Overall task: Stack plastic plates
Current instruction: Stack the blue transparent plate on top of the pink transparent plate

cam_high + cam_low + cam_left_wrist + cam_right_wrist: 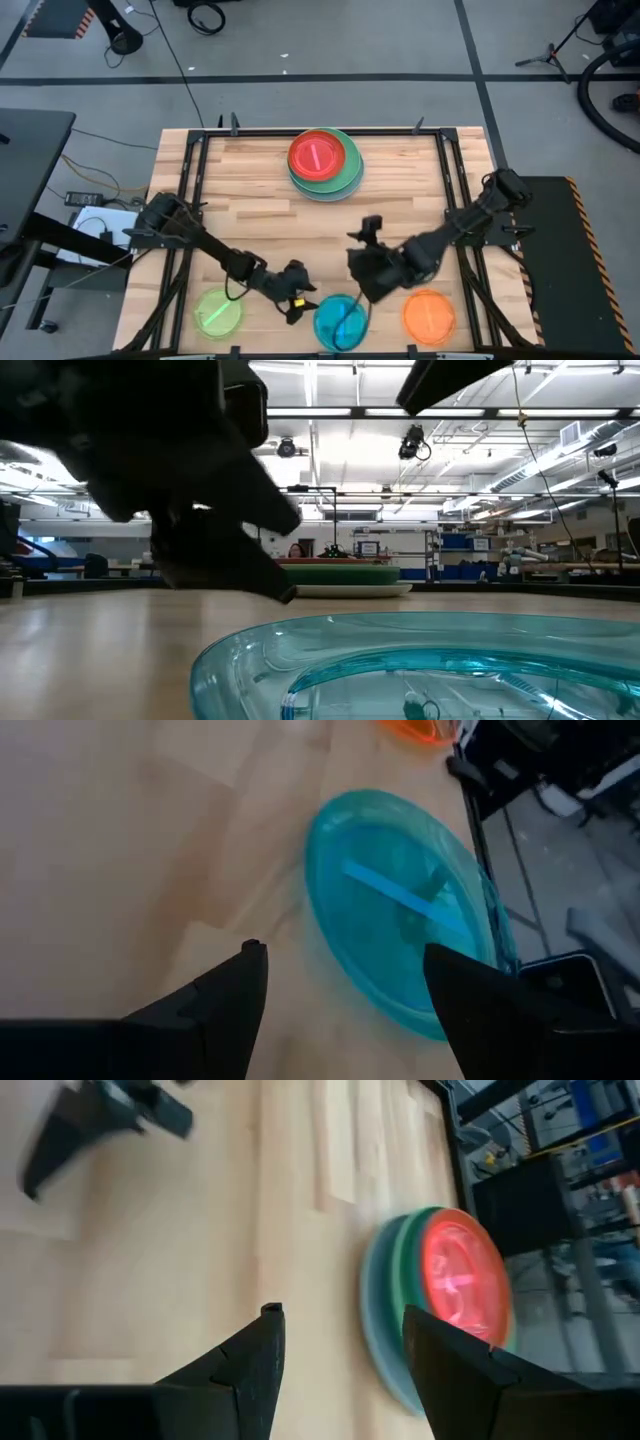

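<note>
A stack of plates (323, 162) sits at the far middle of the table: light blue at the bottom, green above it, a red plate on top. It also shows in the right wrist view (440, 1295) and far off in the low view (340, 574). Three small translucent plates lie flat along the near edge: lime (218, 313), cyan (340, 320) and orange (429, 315). My left gripper (298, 300) is open just left of the cyan plate (400, 910). My right gripper (362, 272) is open, hovering just beyond the cyan plate's far rim.
Bare wooden tabletop (260, 210) lies between the far stack and the near row of small plates. Black frame rails run along the table's left (185, 200) and right (455, 190) sides. The cyan plate fills the foreground of the low view (420, 665).
</note>
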Motion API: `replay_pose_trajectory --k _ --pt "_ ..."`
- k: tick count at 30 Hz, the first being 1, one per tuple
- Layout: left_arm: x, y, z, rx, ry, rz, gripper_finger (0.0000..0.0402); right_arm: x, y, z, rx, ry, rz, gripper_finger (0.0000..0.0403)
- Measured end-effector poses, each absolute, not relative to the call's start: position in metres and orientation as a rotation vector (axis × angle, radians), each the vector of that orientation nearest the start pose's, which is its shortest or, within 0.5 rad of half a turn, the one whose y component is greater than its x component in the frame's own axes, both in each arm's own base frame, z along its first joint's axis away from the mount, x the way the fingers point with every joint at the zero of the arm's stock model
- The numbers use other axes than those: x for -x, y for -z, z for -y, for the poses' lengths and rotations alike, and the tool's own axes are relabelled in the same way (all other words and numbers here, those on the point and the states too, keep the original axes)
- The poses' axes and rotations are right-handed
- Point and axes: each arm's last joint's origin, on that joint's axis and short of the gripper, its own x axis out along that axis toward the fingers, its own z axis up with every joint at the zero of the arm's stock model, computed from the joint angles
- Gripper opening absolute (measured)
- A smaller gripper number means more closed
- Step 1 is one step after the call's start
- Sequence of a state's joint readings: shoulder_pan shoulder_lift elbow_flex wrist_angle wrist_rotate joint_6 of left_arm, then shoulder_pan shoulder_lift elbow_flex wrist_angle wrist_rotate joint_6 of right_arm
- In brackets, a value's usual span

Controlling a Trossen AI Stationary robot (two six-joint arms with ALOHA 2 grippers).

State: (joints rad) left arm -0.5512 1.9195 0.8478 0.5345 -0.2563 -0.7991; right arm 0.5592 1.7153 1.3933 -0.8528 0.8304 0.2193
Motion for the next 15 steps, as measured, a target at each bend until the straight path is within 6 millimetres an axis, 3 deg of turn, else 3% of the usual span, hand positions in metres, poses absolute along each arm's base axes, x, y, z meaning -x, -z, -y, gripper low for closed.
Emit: replay_pose_trajectory --k 7,15 --pt "-0.323 -0.105 0.203 0.513 -0.063 -0.654 0.0274 -0.277 -0.264 -0.201 0.516 0.293 -0.795 0.0209" --pt "-0.330 -0.100 0.215 0.555 -0.069 -0.592 0.0274 -0.264 -0.263 -0.214 0.500 0.269 -0.783 0.0208"
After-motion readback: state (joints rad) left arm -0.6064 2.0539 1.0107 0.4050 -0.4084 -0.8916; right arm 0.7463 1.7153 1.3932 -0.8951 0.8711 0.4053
